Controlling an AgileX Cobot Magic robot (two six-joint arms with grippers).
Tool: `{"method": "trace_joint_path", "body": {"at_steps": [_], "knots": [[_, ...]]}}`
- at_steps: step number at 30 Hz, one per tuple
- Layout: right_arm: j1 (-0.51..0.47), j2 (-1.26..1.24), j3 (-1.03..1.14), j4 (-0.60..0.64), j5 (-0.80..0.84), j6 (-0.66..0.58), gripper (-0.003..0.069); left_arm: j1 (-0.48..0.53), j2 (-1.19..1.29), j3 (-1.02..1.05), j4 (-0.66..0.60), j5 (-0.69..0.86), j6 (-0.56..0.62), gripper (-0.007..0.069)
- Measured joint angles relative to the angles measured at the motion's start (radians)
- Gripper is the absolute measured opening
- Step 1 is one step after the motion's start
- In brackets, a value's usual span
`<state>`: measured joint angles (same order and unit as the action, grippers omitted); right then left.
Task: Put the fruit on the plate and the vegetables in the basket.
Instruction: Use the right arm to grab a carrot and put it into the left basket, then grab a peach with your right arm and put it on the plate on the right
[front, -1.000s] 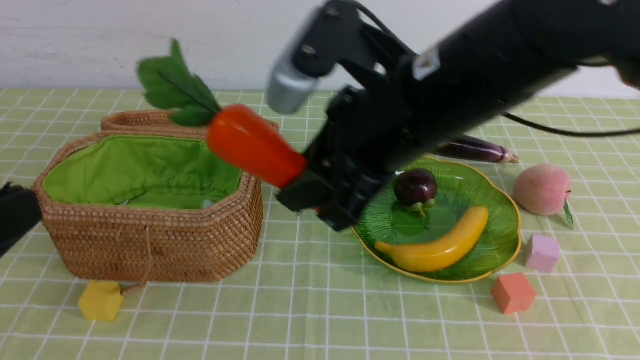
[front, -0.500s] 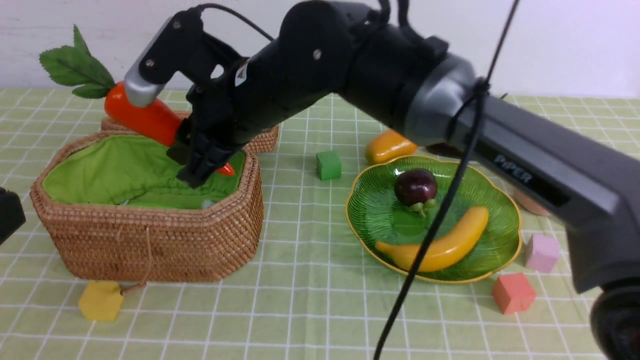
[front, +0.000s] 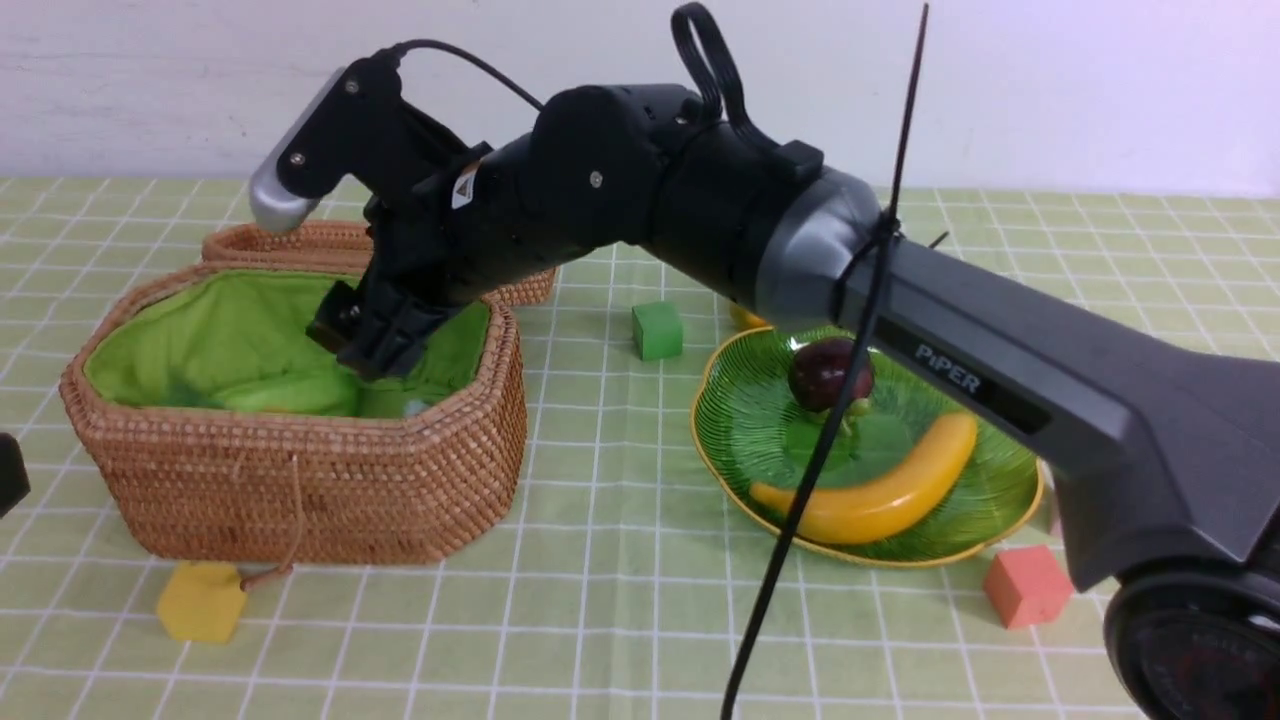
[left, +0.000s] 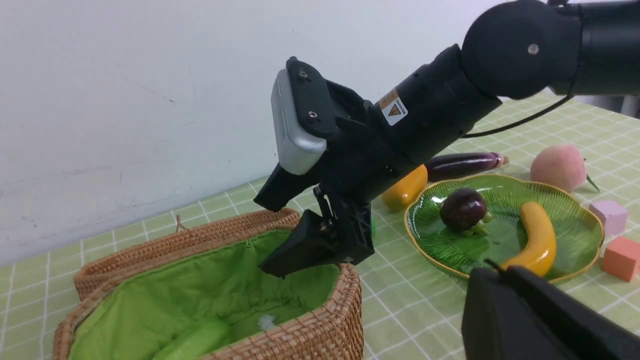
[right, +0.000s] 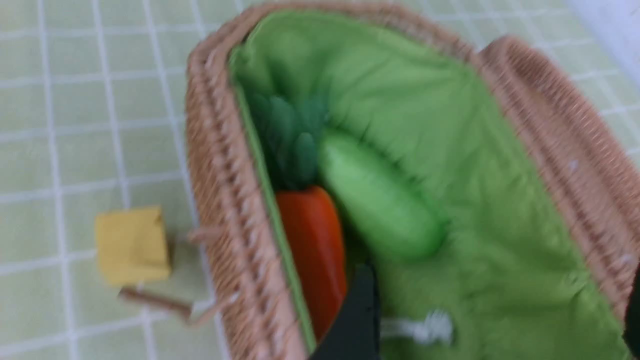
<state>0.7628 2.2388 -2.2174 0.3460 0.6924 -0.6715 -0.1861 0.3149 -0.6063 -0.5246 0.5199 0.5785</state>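
My right gripper (left: 280, 230) hangs over the basket (front: 300, 490), fingers apart; the carrot (right: 312, 250) lies inside, below it.

"piper" reads on the right arm (front: 985, 345); toward ten o'clock from it, a sticker (front: 464, 186) bears a warning triangle. lettering near five o'clock is blurred.

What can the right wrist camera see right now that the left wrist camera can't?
Only the right wrist view shows the orange-red carrot and yellow cube. Only the left wrist view shows the banana, mangosteen, peach and eggplant. Both show the basket with its green lining, and the light-green gourd inside.
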Motion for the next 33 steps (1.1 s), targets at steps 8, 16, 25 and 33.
{"method": "trace_joint_path", "body": {"at_steps": [8, 16, 25, 33], "knots": [[0.003, -0.187, 0.0, -0.25, 0.43, 0.243, 0.047, 0.0, 0.0, 0.0, 0.005, 0.046, 0.0, -0.0009], [-0.094, -0.373, 0.019, -0.515, 0.562, 0.371, 0.001, 0.0, 0.004, 0.0, -0.103, 0.186, 0.054, -0.0006], [-0.496, -0.605, 0.285, -0.505, 0.563, 0.568, -0.0018, 0.0, 0.111, 0.0, -0.271, 0.284, 0.222, -0.0005], [-0.748, -0.597, 0.511, -0.283, 0.566, 0.628, 0.0013, 0.0, 0.215, 0.0, -0.379, 0.287, 0.36, -0.0003]]}}
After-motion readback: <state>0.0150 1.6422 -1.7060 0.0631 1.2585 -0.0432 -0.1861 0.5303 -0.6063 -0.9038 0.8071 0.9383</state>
